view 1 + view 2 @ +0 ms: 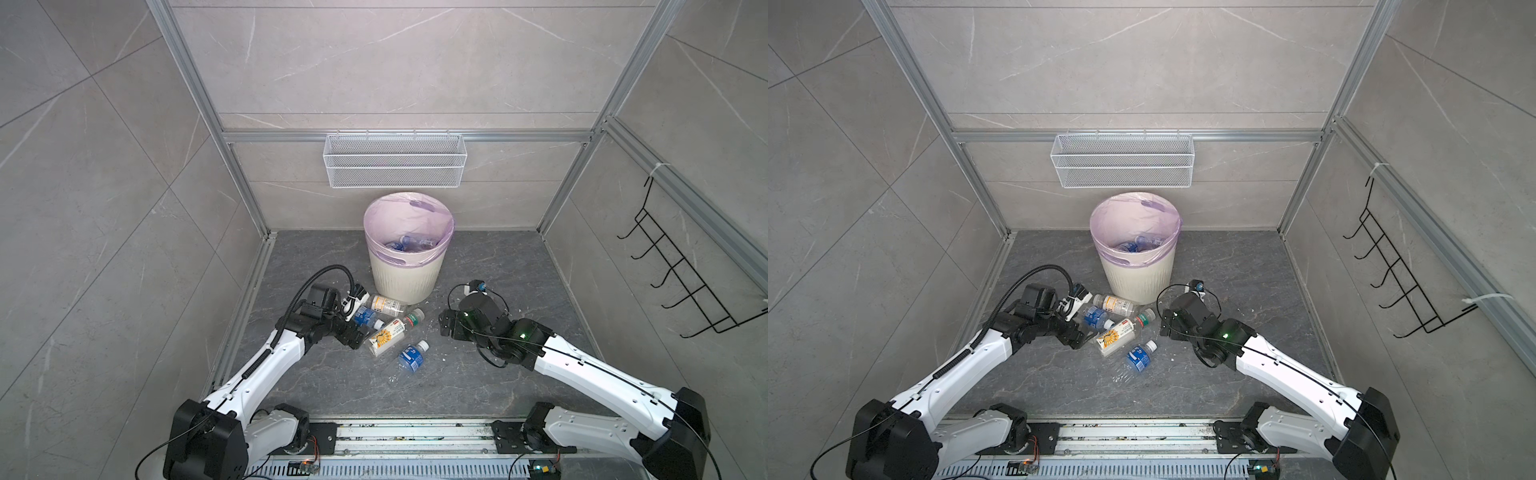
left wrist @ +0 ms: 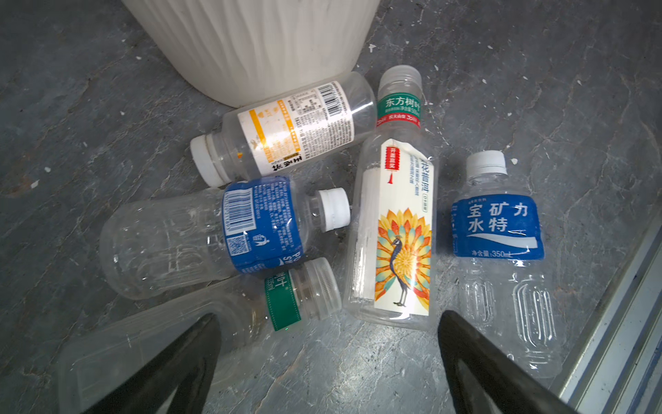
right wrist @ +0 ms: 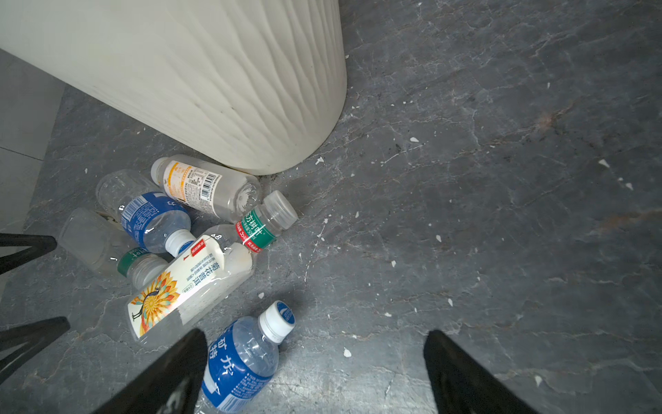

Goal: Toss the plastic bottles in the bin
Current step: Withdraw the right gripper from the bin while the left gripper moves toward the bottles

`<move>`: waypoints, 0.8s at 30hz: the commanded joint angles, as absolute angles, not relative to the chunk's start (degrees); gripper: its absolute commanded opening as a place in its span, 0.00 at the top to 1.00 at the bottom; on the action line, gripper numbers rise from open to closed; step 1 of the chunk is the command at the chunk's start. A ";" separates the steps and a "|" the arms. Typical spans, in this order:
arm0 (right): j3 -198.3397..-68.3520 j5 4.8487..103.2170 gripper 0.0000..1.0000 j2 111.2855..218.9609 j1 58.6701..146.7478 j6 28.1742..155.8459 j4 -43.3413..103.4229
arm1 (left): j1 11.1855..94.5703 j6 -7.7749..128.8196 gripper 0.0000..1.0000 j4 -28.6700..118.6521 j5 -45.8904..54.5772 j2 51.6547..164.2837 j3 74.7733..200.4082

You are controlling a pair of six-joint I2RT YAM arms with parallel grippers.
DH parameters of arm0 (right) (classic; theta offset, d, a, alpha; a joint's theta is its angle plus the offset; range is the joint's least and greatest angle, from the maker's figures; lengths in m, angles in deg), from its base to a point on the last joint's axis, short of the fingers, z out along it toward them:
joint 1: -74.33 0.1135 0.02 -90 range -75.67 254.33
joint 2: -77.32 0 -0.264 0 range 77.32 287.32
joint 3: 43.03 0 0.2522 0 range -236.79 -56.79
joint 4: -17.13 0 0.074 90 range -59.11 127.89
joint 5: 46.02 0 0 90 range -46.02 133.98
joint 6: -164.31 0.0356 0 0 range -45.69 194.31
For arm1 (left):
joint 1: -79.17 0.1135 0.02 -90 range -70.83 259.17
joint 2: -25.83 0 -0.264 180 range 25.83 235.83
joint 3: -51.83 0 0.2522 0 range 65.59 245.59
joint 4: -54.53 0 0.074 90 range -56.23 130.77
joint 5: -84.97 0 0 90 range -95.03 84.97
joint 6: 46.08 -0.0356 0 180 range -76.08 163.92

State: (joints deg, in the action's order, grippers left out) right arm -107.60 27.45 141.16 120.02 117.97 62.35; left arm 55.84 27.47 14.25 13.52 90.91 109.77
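The cream ribbed bin [image 1: 405, 274] with a lilac liner stands at the back of the floor, and several bottles [image 1: 409, 243] lie inside it. Several plastic bottles lie in a cluster in front of it: an orange-labelled one [image 2: 286, 129], a blue-labelled one [image 2: 215, 233], a clear green-banded one [image 2: 215, 322], a peacock-labelled one [image 2: 394, 233], and a second blue one [image 2: 501, 251]. My left gripper [image 2: 329, 317] hangs open just above the cluster, empty. My right gripper [image 3: 317, 335] is open over bare floor, with the second blue bottle [image 3: 243, 358] beside one finger.
A white wire mesh basket [image 1: 395, 160] hangs on the back wall above the bin. A black hook rack [image 1: 685, 270] is on the right wall. Aluminium frame posts edge the floor, and the arms' base rail [image 1: 415, 436] runs along the front.
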 commanded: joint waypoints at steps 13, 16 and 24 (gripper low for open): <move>-101.80 24.91 0.03 134.52 120.29 123.35 63.46 | 48.47 29.10 0.03 13.45 12.59 93.50 115.42; -101.57 24.57 0.03 134.35 120.38 123.28 64.48 | 47.52 30.66 0.03 14.32 12.61 94.00 115.25; -102.45 24.91 0.03 136.84 120.69 122.98 64.72 | 44.59 30.97 0.03 14.67 11.71 95.18 115.55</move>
State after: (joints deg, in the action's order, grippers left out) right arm -102.31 25.76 135.76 120.08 122.36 63.43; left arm 45.43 30.07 13.59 12.47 94.45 113.51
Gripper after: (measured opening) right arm 0.965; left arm 0.974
